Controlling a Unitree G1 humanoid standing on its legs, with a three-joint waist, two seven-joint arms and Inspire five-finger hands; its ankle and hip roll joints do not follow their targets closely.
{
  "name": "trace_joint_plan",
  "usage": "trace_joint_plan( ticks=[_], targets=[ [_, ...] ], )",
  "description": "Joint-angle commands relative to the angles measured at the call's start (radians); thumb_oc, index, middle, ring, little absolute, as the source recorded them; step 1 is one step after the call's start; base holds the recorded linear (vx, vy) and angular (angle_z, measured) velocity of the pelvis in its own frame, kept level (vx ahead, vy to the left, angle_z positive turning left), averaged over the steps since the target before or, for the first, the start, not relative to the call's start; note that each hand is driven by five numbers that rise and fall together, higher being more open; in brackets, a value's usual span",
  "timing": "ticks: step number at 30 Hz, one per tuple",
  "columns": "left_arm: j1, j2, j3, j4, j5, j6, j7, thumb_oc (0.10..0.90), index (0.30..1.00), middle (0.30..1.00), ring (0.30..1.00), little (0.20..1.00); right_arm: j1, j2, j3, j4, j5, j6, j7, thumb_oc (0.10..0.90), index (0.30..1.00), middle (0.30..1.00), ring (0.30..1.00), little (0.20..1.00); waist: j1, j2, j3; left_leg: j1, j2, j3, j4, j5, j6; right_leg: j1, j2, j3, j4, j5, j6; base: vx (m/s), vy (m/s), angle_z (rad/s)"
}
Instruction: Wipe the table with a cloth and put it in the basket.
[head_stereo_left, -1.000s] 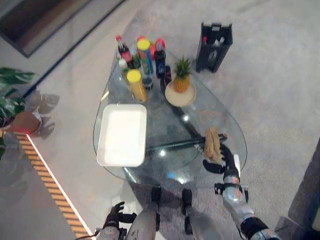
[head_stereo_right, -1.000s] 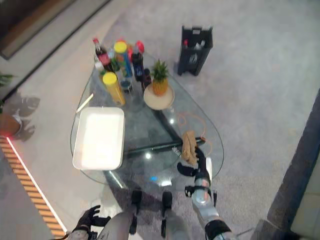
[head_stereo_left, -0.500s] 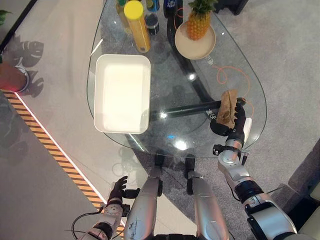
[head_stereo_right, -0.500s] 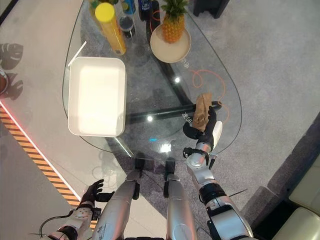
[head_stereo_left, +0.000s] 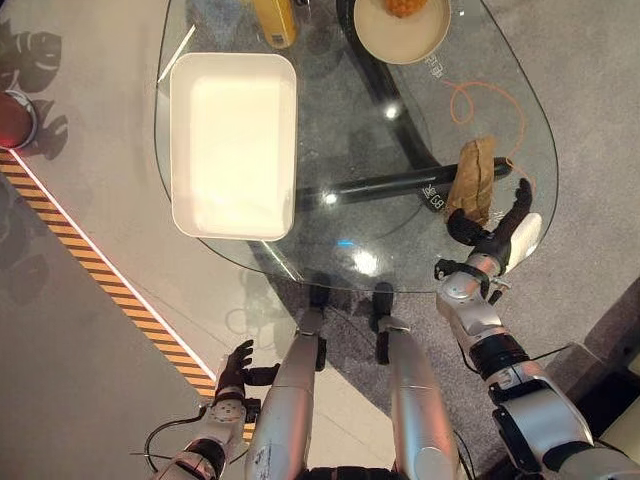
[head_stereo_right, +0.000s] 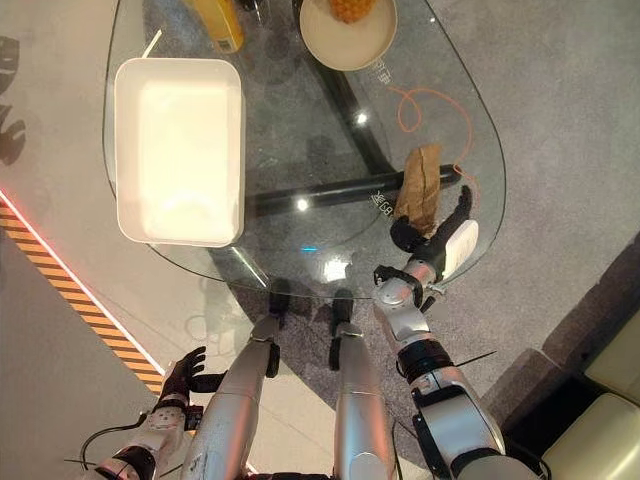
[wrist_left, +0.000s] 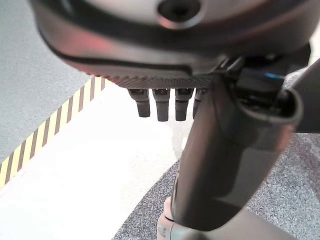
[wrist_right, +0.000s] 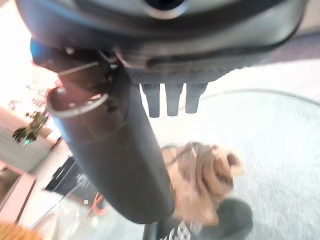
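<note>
A crumpled brown cloth (head_stereo_left: 476, 178) lies on the glass table (head_stereo_left: 340, 250) near its right edge, partly over the dark bar under the glass. My right hand (head_stereo_left: 492, 236) hovers at the table's rim just on my side of the cloth, open, fingers straight and spread, apart from the cloth. In the right wrist view the straight fingers (wrist_right: 172, 100) point toward the cloth (wrist_right: 205, 177) beyond them. My left hand (head_stereo_left: 236, 372) hangs low beside the table over the floor, open, holding nothing; its fingers (wrist_left: 162, 105) are straight.
A white tray (head_stereo_left: 232, 140) takes up the table's left half. A plate with a pineapple (head_stereo_left: 403, 22) and a yellow can (head_stereo_left: 275, 10) stand at the far end. An orange cord (head_stereo_left: 485, 100) loops beyond the cloth. A striped strip (head_stereo_left: 100, 270) runs along the floor at left.
The camera has tilted down toward me. My right hand has come off the cloth and moved right toward the rim. The cloth stays put.
</note>
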Motion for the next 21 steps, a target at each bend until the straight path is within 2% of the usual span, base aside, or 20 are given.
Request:
trace_joint_plan(
  ticks=[1, 5, 16, 21],
  targets=[
    [0.047, -0.068, -0.022, -0.023, -0.028, 0.002, 0.026, 0.800, 0.900, 0.900, 0.900, 0.900, -0.010, -0.099, -0.058, -0.097, -0.035, 0.001, -0.135, 0.800, 0.900, 0.900, 0.900, 0.900, 0.004, 0.018, -0.018, -0.052, -0.011, 0.073, 0.171, -0.099, 0.075, 0.003, 0.028, 0.008, -0.140, 0.147, -0.024, 0.00, 0.000, 0.00],
    [0.038, -0.070, -0.033, -0.034, -0.039, 0.000, 0.027, 0.800, 0.900, 0.900, 0.900, 0.900, -0.026, -0.102, -0.057, -0.075, -0.020, 0.025, -0.140, 0.800, 0.900, 0.900, 0.900, 0.900, 0.003, 0.023, -0.018, -0.077, -0.015, 0.073, 0.177, -0.097, 0.078, -0.024, 0.033, 0.012, -0.133, 0.151, -0.025, 0.00, 0.000, 0.00],
    [0.035, -0.071, -0.046, -0.067, -0.058, 0.009, 0.030, 0.800, 0.900, 0.900, 0.900, 0.900, -0.059, -0.127, -0.017, -0.082, 0.047, 0.038, -0.006, 0.800, 0.900, 0.900, 0.900, 0.900, 0.008, 0.031, -0.018, -0.139, -0.022, 0.069, 0.202, -0.096, 0.076, -0.092, 0.037, 0.014, -0.104, 0.153, -0.026, 0.00, 0.000, 0.00],
    [0.038, -0.064, -0.047, -0.081, -0.059, 0.020, 0.025, 0.800, 0.900, 0.900, 0.900, 0.900, -0.084, -0.140, -0.003, -0.106, 0.100, -0.006, 0.099, 0.800, 0.900, 0.900, 0.900, 0.900, 0.015, 0.033, -0.018, -0.173, -0.024, 0.069, 0.223, -0.103, 0.079, -0.130, 0.036, 0.008, -0.081, 0.150, -0.025, 0.00, 0.000, 0.00]
  ],
)
